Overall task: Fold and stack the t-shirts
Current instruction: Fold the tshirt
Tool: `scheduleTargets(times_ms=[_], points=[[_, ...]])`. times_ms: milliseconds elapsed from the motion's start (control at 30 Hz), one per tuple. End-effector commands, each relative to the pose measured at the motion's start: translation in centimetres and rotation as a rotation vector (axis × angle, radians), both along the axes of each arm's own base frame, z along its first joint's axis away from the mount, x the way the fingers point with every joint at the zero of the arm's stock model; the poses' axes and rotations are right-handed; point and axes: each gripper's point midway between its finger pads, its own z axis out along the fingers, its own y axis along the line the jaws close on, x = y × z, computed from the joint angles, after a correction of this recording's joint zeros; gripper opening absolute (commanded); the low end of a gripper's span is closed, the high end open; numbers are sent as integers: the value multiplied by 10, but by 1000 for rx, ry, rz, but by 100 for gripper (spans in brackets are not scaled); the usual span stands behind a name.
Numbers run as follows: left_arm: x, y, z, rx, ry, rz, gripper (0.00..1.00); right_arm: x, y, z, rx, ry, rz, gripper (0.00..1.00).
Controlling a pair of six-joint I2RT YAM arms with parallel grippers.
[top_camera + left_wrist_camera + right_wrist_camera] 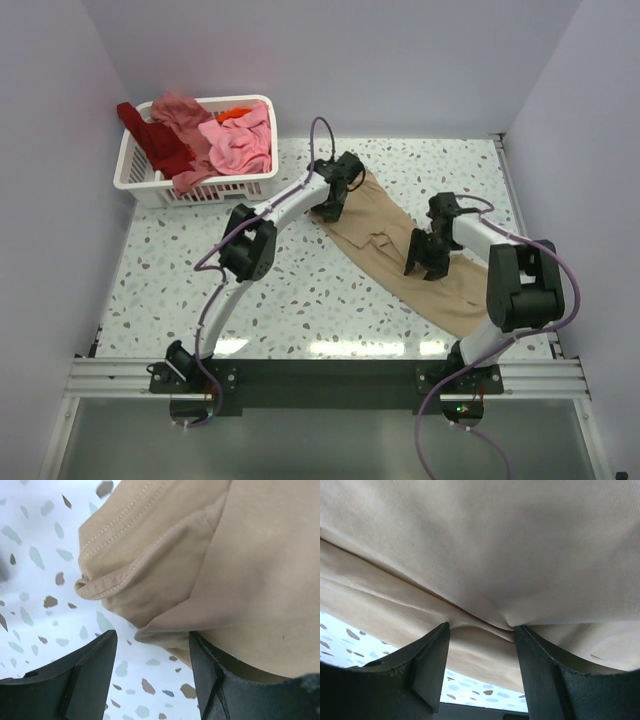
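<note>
Top view looks down on whole table (300, 290); wrist views close on tan shirt (390, 250), seen in all

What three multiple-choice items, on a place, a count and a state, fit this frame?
1. The white slatted plastic basket stands: A) between the arm bases B) at the far left corner C) near right.
2. Shirts lying on the speckled table outside it: A) one B) three C) none.
3. The left gripper's jaws: A) clamped flat together B) out of view C) apart.
Key: 1B, the top view shows it far left. 2A, only the large tan cloth t-shirt lies there. 3C, the wrist view shows a gap between its fingers.
</note>
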Motion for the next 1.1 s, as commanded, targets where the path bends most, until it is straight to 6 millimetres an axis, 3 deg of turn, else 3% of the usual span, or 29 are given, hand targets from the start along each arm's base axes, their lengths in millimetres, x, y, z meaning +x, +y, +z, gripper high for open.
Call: scheduleTargets(times_ms=[0, 133, 167, 300, 433, 600, 667, 867, 1067], points=[[23, 22, -24, 55, -16, 14, 66, -32, 8, -1, 9, 112, 43, 59], [34, 12, 6, -21, -91, 0, 68, -17, 4, 20, -20, 58, 68, 59], [36, 9, 22, -54, -122, 7, 68, -12, 1, 25, -37, 40, 75, 59], [35, -2, 51, -154, -168, 29, 68, 20, -4, 57, -75, -77, 97, 60], [28, -28, 67, -297, -167, 44, 68, 34, -7, 62, -94, -114, 117, 61], [13, -66, 59, -478, -80, 77, 68, 45, -3, 46, -77, -118, 136, 61], [8, -76, 45, -522, -38, 83, 68, 53, 0, 40, -65, -135, 143, 61], [-4, -73, 2, -491, 66, 116, 67, 59, 10, 21, -15, -122, 125, 61], [13, -57, -21, -510, 75, 169, 67, 55, 21, -2, 16, -79, 127, 61]])
